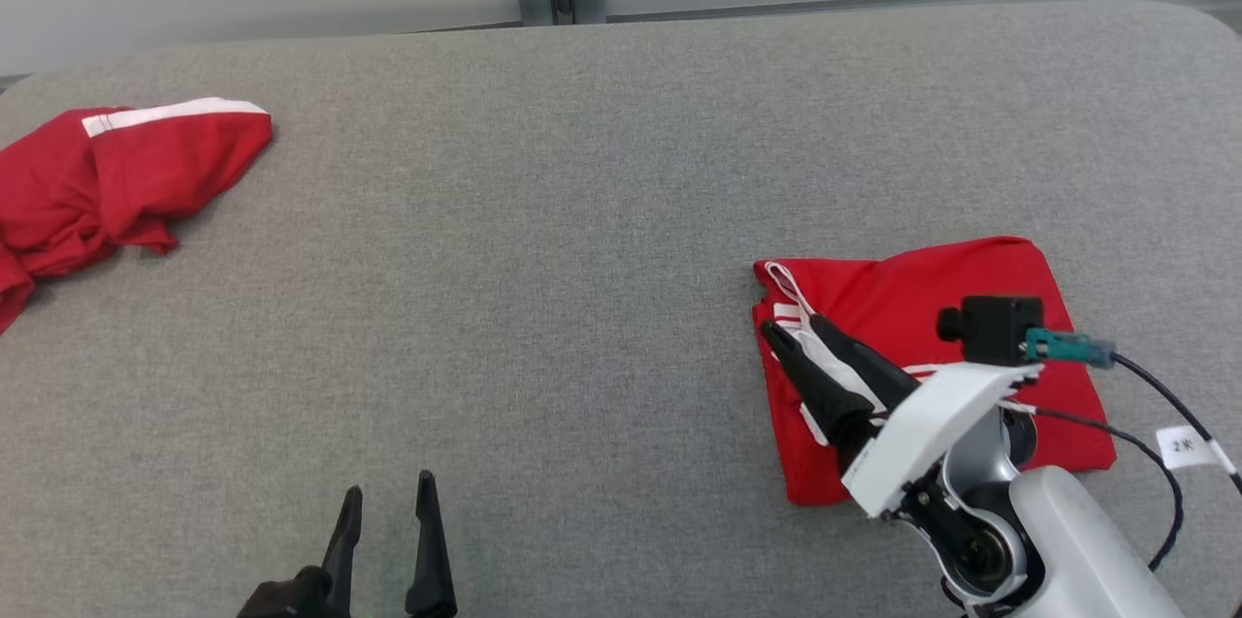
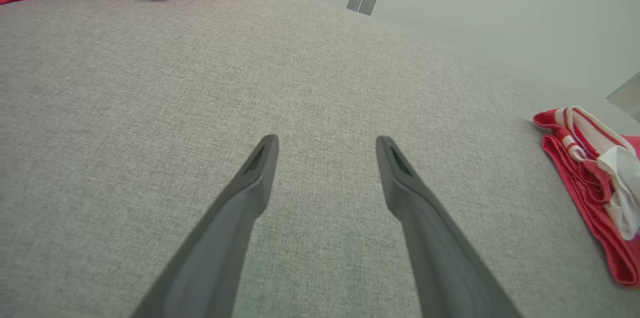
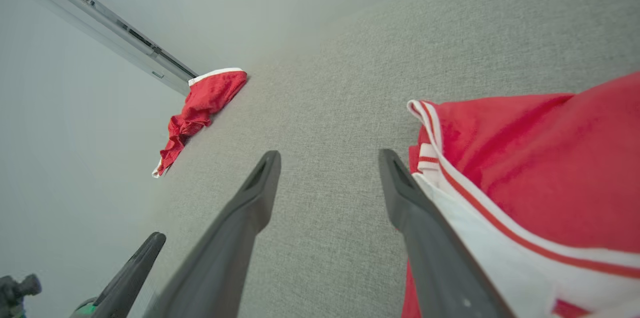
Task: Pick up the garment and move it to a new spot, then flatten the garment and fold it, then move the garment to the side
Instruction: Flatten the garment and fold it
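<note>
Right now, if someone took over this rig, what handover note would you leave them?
Left tool: open, empty, above the grey tabletop.
Right tool: open, holding nothing, at the left edge of the folded red garment.
That garment lies flat at the table's right; a crumpled red garment sits far left.
Done: this piece looks folded and set aside.
Left: lift the right tool clear; the crumpled piece probably comes next.
</note>
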### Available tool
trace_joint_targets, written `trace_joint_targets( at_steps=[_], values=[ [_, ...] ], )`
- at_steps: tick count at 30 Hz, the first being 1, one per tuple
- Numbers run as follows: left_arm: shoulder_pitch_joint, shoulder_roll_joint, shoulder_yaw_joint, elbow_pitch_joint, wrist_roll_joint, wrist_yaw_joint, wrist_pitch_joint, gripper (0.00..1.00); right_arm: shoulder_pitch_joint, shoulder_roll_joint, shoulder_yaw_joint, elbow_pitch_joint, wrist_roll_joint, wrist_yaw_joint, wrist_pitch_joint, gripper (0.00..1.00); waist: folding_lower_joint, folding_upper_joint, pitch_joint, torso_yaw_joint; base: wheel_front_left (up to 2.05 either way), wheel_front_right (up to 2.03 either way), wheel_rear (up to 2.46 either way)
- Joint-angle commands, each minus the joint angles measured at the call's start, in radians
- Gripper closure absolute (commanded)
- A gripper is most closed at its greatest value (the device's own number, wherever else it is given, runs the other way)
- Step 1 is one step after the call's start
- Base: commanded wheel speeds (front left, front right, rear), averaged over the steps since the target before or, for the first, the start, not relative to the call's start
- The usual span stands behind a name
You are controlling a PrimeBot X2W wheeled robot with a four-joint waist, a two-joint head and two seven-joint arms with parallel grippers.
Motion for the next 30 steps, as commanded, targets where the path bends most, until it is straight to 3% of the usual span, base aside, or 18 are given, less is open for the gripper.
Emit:
trace_joint_targets(
  at_steps=[1,7,13,16,21,30],
  values=[
    [0.026,0.003,0.007,0.003,0.015,-0.004,-0.003,0.0,0.034,-0.008,-0.009,-0.038,0.012,0.0,-0.026,0.0,0.0,0.0,-0.03,-0.015,0.0,0.0,0.0],
    [0.076,0.003,0.05,-0.011,0.029,-0.015,-0.003,0.0,0.171,-0.086,-0.098,-0.14,-0.139,0.0,-0.255,0.0,0.0,0.0,-0.121,-0.042,0.0,0.0,0.0],
    [0.085,0.003,0.073,-0.021,0.051,-0.04,-0.003,0.0,0.261,-0.146,-0.249,-0.016,-0.377,0.0,-0.485,0.0,0.0,0.0,-0.165,-0.066,0.0,0.0,0.0],
    [0.073,0.003,0.083,-0.019,0.066,-0.06,-0.003,0.0,0.285,-0.149,-0.316,0.065,-0.507,0.0,-0.516,0.0,0.0,0.0,-0.178,-0.068,0.0,0.0,0.0],
    [0.059,0.003,0.111,-0.015,0.093,-0.096,-0.003,0.0,0.342,-0.081,-0.44,0.019,-0.607,0.0,-0.518,0.0,0.0,0.0,-0.188,-0.068,0.0,0.0,0.0],
    [0.086,0.003,0.15,0.012,0.139,-0.134,-0.003,0.0,0.388,-0.057,-0.44,0.018,-0.622,0.0,-0.518,0.0,0.0,0.0,-0.199,-0.081,0.0,0.0,0.0]
  ],
)
